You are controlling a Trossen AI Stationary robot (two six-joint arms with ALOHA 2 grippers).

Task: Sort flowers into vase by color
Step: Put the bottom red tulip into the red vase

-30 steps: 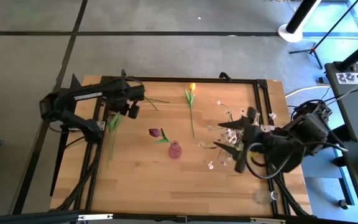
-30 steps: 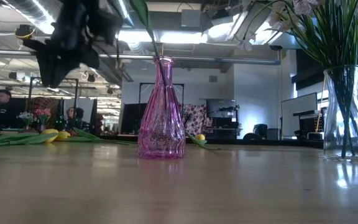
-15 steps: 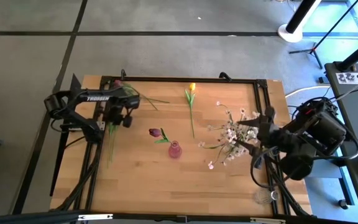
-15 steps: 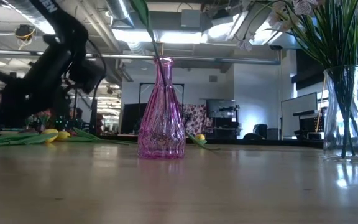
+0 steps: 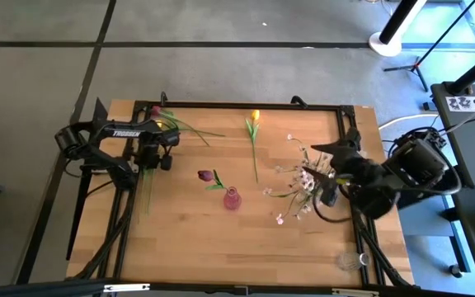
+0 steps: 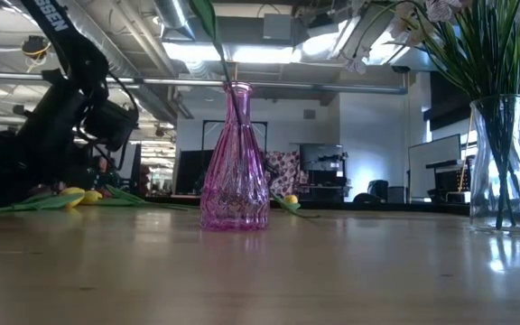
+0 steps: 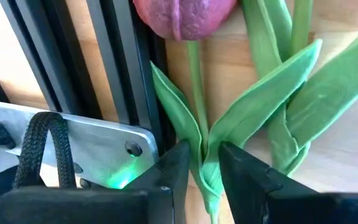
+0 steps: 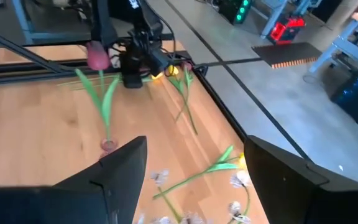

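Along the table's left side lie several tulips (image 5: 151,169): a maroon head (image 5: 155,110) at the far end, yellow ones beside it, stems running toward the near edge. My left gripper (image 5: 149,157) is down on them, closing around a maroon tulip's stem (image 7: 194,81). A pink vase (image 5: 232,198) stands mid-table with one maroon tulip (image 5: 206,175) in it. A single yellow tulip (image 5: 254,124) lies flat farther back. White-pink sprays (image 5: 303,183) stand in a clear vase right of centre, with my right gripper (image 5: 324,172) open just beside them. Another clear vase (image 6: 499,162) is empty. My left gripper is closing on the maroon tulip's stem and the leaves folded about it (image 7: 205,155), some way below the head (image 7: 182,15). The fingers (image 7: 173,168) come from above, one on each side, across the stem. The tulip lies flat on the table beside the black frame rail.
A black frame rail (image 5: 130,177) runs along the table's left edge next to my left gripper, and another (image 5: 349,132) along the right. The empty clear vase (image 5: 351,261) stands at the near right corner. Bare wood lies between the pink vase and the near edge.
My left gripper has come down from above the table onto the tulips at the left edge, shifting a little toward the near-left. My right arm pulled back toward the right edge and then swung in again beside the sprays. The flowers have stayed where they were.
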